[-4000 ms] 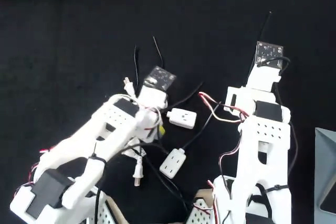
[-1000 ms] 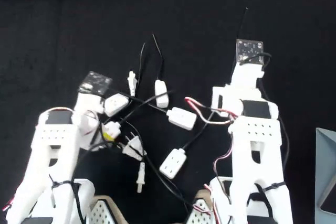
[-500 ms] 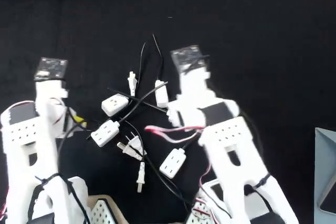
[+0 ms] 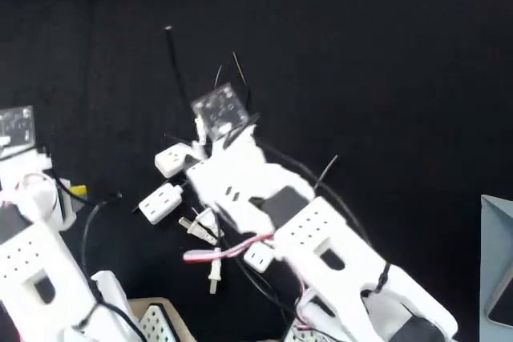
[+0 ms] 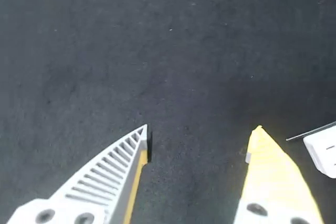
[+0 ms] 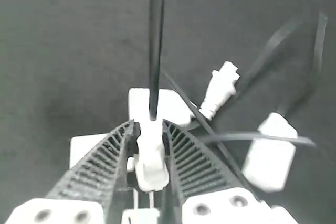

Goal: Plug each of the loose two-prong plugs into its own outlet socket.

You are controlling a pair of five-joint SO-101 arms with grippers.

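My right gripper [image 6: 149, 125] is shut on a white two-prong plug [image 6: 151, 157] whose black cord [image 6: 156, 35] runs straight away from it. Just beyond the fingertips lies a white outlet socket [image 6: 157, 106], with a second socket [image 6: 86, 148] beside it. A loose plug [image 6: 221, 86] and another white socket [image 6: 270, 157] lie among crossed cords. In the high view the right arm [image 4: 264, 198] reaches over the cluster: two sockets [image 4: 172, 159] [image 4: 160, 202] and loose plugs [image 4: 196, 226] [image 4: 214, 271]. My left gripper [image 5: 199, 135] hangs open over bare black cloth at the far left.
A black cloth [image 4: 385, 78] covers the table. A grey box [image 4: 498, 255] stands at the right edge. Both arm bases and their wiring crowd the front edge. A third socket [image 4: 258, 257] peeks out under the right arm. Another socket's corner [image 5: 321, 151] sits beside the left gripper.
The right arm has swung left from its own side to over the cluster of sockets and plugs. The left arm has pulled away from the cluster to the far left.
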